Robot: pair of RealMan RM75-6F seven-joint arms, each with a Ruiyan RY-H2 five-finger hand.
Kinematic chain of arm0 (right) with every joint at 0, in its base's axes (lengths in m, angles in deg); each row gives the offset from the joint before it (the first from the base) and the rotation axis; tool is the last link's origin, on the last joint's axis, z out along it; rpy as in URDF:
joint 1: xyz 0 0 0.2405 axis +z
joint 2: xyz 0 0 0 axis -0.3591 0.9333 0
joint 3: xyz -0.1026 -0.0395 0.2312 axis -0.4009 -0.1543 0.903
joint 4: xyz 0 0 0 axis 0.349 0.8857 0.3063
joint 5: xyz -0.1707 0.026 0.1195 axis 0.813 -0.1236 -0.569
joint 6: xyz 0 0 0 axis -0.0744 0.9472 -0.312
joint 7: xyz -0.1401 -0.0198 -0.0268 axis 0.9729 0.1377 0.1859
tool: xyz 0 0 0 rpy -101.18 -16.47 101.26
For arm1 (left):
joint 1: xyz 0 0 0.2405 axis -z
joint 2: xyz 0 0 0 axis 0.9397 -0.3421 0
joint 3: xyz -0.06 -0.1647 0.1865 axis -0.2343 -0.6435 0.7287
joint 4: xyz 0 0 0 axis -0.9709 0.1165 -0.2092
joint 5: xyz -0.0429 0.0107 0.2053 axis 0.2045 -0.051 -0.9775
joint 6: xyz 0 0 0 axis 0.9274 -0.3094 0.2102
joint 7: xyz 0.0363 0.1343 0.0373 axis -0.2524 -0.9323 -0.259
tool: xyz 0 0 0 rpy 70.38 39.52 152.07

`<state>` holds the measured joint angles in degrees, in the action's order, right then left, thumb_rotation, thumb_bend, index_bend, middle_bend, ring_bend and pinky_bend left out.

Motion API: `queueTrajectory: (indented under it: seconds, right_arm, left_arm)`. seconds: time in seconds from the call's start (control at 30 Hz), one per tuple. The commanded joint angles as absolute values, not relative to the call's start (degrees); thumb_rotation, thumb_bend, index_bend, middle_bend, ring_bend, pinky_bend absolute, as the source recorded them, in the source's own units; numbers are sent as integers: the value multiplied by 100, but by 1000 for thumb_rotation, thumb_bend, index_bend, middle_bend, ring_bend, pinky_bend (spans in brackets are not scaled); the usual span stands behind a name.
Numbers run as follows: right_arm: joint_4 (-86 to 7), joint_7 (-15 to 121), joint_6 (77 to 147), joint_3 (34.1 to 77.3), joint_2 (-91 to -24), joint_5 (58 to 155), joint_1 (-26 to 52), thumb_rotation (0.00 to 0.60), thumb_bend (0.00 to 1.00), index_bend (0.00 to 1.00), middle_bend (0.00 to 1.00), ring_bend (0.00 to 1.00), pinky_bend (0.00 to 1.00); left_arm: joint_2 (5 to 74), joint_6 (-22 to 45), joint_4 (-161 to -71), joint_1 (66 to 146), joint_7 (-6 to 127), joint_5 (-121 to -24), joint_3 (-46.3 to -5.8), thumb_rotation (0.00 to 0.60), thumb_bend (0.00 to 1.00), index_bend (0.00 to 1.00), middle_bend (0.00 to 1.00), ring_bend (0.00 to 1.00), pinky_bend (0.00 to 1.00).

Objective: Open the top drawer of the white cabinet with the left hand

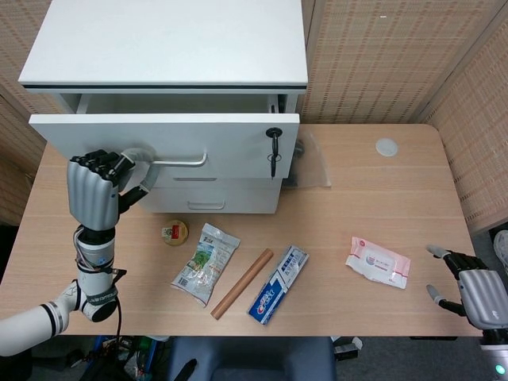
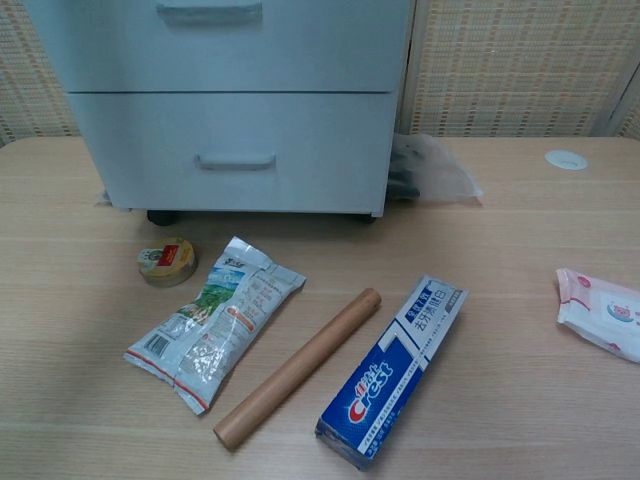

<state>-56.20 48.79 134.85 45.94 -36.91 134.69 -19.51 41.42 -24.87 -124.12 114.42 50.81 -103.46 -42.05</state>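
The white cabinet [image 1: 167,48] stands at the back left of the table. Its top drawer [image 1: 222,143] is pulled partway out, a dark gap showing behind the front panel. A black key [image 1: 274,147] hangs from the lock at the drawer's right. My left hand [image 1: 95,190] grips the left end of the metal drawer handle [image 1: 182,163], fingers curled around it. In the head view my right hand [image 1: 468,290] hovers over the table's front right corner with its fingers apart, holding nothing. The chest view shows only the two lower drawers [image 2: 235,150].
On the table in front of the cabinet lie a small round tin [image 1: 175,232], a snack bag [image 1: 205,262], a wooden roller [image 1: 241,282] and a blue toothpaste box [image 1: 278,283]. A wet-wipes pack [image 1: 378,262] lies to the right, a white disc [image 1: 386,147] further back, a clear bag [image 1: 309,163] beside the cabinet.
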Motion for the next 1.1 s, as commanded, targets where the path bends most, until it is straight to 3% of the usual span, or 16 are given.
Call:
queueTrajectory:
  seconds: [0.03,1.1]
  right_arm:
    - [-5620,4880,13487,4594,-3691,13467,-1954,600,216,228,325,305,307]
    - [-5700,4971,13506,4605,-3670,13476,-1950,600,216,228,324,305,307]
  left_arm:
    - [4133,-2498,-12428,11420,5078,-10356,-4198,600,142,534,1000,968,1000]
    - [4008,-2757,-12687,11127,5117,-10693,-4104,600,142,530,1000,968,1000]
